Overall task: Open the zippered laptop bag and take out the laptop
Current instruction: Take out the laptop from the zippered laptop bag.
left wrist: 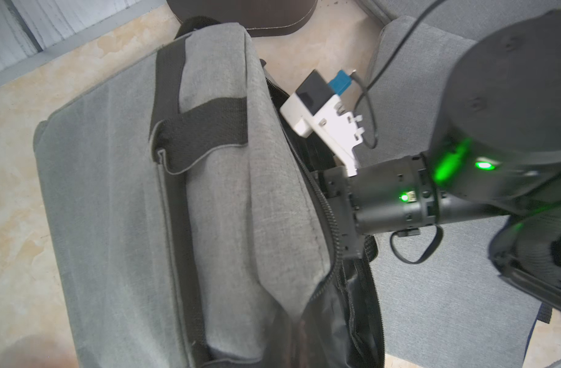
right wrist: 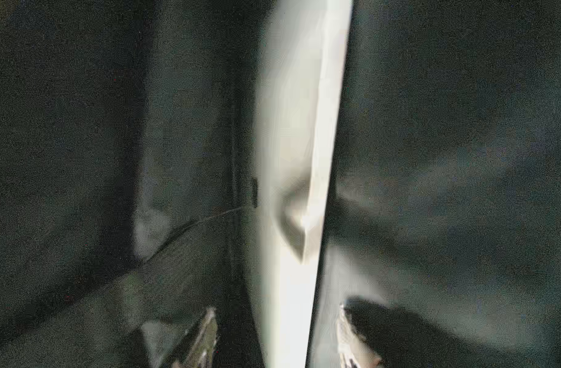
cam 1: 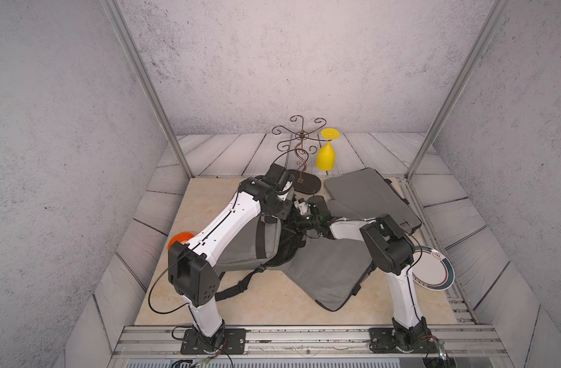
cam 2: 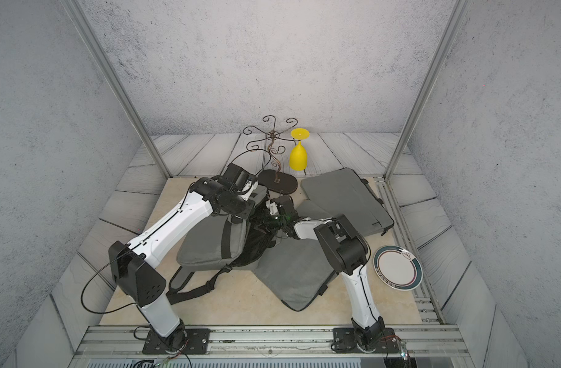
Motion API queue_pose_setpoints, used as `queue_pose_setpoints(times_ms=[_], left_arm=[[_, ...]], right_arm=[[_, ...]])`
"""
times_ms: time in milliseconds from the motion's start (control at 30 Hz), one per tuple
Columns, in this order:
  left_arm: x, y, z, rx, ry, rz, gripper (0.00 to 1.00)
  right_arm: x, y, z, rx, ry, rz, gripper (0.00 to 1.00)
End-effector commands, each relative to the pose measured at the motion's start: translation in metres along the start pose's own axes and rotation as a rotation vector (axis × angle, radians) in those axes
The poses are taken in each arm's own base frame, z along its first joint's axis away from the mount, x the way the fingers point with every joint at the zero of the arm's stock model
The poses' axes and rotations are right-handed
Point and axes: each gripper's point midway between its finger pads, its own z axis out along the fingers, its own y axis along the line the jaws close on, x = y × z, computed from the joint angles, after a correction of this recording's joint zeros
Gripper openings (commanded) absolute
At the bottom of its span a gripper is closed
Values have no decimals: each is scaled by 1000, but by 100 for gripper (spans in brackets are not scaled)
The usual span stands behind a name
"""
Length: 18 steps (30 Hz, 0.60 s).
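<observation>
**A:** Which step is this?

**B:** The bag (cam 1: 241, 242) lies on the table (cam 1: 273, 306) at the centre of both top views. Its zipper (left wrist: 323, 197) is parted and black lining (left wrist: 346, 318) shows. I judge the opening done and the taking-out in hand.

**A:** Where is the laptop?

**B:** Inside the bag. In the right wrist view a pale thin slab runs up the middle of the frame between dark walls. It is blurred, but I take it for the laptop (right wrist: 292, 127), seen edge-on.

**A:** And the right end effector?

**B:** The right end effector (right wrist: 274, 337) is inside the bag's mouth. Its fingers (right wrist: 206, 331) are spread, one on each side of that slab. As far as I can see, neither touches it, so nothing is pinched.

**A:** The left end effector?

**B:** It is hidden under its own arm in the top views and only a blur at the bottom of its wrist view. It is pressed together, but on what I cannot tell.

**A:** What does the next move call for?

**B:** A square pinch on the slab, then a straight pull out along the opening. The bag must be held down or it may drag along. A corner could also catch on the zipper.

**A:** Any writing?

**B:** I see none on the bag. The plate (cam 1: 432, 270), at the right of the frame, has a small mark and lettering on its rim, too small to read.
</observation>
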Motion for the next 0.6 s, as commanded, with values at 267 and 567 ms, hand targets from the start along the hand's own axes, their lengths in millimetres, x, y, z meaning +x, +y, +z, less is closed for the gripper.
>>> queue_pose_setpoints(times_ms=[267, 567], left_arm=[[-23, -12, -16, 75, -111, 54, 0], [-23, -21, -11, 127, -101, 71, 0]], right_arm=[[16, -30, 50, 82, 66, 50, 60], [18, -17, 84, -32, 50, 74, 58]])
